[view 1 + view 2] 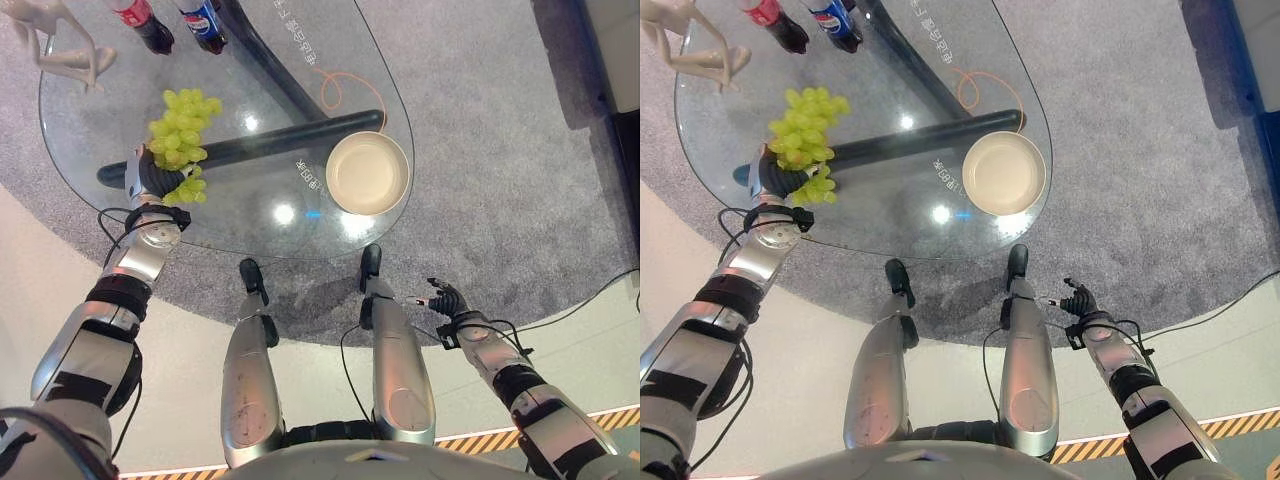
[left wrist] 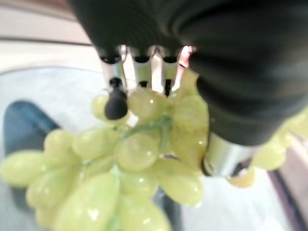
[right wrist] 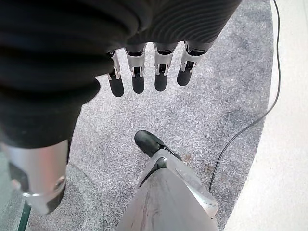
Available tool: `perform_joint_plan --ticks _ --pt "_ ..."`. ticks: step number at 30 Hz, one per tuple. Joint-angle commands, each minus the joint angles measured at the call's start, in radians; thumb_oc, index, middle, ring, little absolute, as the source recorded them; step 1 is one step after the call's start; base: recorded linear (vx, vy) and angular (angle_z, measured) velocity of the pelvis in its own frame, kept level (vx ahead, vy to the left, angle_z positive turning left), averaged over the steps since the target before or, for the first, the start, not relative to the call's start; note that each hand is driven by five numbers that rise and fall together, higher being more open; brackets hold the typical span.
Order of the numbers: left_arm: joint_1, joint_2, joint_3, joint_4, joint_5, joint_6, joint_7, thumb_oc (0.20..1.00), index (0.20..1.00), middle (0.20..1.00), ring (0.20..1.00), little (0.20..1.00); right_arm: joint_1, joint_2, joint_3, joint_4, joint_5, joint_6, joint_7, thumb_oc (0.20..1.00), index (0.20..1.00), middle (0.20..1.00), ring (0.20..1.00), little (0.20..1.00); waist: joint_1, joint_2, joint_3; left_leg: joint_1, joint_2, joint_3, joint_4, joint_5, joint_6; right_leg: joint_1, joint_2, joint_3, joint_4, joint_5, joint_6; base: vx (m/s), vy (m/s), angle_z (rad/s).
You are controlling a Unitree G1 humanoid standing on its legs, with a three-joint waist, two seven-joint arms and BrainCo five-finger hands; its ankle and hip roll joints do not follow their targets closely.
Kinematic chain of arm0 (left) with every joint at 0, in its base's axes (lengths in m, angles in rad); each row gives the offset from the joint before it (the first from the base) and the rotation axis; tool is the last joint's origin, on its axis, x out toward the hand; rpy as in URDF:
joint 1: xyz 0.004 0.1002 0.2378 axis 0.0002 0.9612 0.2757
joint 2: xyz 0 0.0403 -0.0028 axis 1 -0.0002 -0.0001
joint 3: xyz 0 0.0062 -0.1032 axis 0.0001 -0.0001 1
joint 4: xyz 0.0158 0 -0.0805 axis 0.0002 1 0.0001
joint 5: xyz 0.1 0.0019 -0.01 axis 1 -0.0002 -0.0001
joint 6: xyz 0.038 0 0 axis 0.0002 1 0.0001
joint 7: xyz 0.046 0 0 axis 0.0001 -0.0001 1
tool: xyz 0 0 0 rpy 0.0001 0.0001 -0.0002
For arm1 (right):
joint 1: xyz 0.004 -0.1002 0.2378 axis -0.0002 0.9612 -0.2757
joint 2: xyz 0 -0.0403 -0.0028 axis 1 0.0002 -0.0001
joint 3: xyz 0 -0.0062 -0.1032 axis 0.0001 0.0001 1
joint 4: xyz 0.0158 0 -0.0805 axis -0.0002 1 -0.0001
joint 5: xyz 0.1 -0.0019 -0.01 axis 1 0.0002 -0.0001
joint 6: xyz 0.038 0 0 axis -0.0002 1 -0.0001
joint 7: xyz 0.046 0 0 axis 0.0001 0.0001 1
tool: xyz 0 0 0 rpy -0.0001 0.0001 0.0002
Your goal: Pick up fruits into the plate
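Left robot hand seemingly around grapes

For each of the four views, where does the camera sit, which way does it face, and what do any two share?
Left eye view: on the head, facing down at the glass table, grapes, plate and both arms.
Right eye view: beside it, same scene.
Left wrist view: on the left wrist, along the left hand curled on the grapes.
Right wrist view: on the right wrist, past the open right hand to the carpet.
Shared: grapes show in both eye views and the left wrist view.
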Motion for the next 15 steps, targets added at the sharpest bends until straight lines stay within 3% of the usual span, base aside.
perform_joint_plan --ticks 1,7,10,13,14,15 --pt "0.006 -0.021 0.079 -0.044 -0.14 -0.092 -0.057 0.2 0.2 0.2 0.2 0.2 0.067 -0.016 -0.043 -0.039 -0.028 -0.022 -0.017 1.0 1.0 1.0 1.0 1.0 -0.001 0.009 -0.021 -0.015 -0.087 0.038 0.068 -0.111 0.038 0.039 0.041 -0.042 -0.007 -0.051 0.001 0.0 0.0 0.0" --pt "0.113 -0.031 0.108 -0.207 -0.047 -0.111 -0.066 0.2 0.2 0.2 0.2 0.2 0.147 -0.019 -0.082 -0.262 0.078 -0.136 0.055 1.0 1.0 1.0 1.0 1.0 -0.007 0.008 -0.062 0.085 -0.08 0.043 0.026 -0.108 0.038 0.146 0.034 -0.047 -0.051 -0.051 0.004 0.03 0.008 -0.03" --pt "0.196 -0.009 0.106 -0.324 0.094 -0.107 -0.042 0.2 0.2 0.2 0.2 0.2 0.203 -0.005 -0.108 -0.394 0.141 -0.194 0.188 1.0 1.0 1.0 1.0 1.0 -0.007 0.005 -0.117 0.146 -0.074 0.041 -0.008 -0.1 0.032 0.216 0.025 -0.055 -0.092 -0.044 0.008 0.09 -0.01 -0.01" --pt "0.274 0.022 0.1 -0.433 0.289 -0.113 -0.043 0.2 0.2 0.2 0.2 0.2 0.236 0.003 -0.123 -0.537 0.225 -0.211 0.385 1.0 1.0 1.0 1.0 1.0 0.002 0.001 -0.201 0.235 -0.058 0.045 -0.054 -0.087 0.02 0.318 0.017 -0.07 -0.146 -0.036 0.015 0.17 -0.037 0.0" --pt "0.275 0.022 0.1 -0.434 0.289 -0.113 -0.043 0.2 0.2 0.2 0.2 0.2 0.237 0.002 -0.123 -0.538 0.225 -0.211 0.385 1.0 1.0 1.0 1.0 1.0 0.002 0.0 -0.203 0.234 -0.058 0.045 -0.057 -0.083 0.02 0.317 0.017 -0.07 -0.149 -0.032 0.014 0.15 -0.02 0.01" --pt "0.289 0.036 0.094 -0.453 0.319 -0.125 -0.054 0.2 0.2 0.2 0.2 0.2 0.236 -0.006 -0.119 -0.583 0.258 -0.194 0.445 1.0 1.0 1.0 1.0 1.0 0.005 0.0 -0.225 0.261 -0.048 0.047 -0.067 -0.082 0.015 0.344 0.014 -0.074 -0.158 -0.032 0.018 0.1 -0.018 0.02"
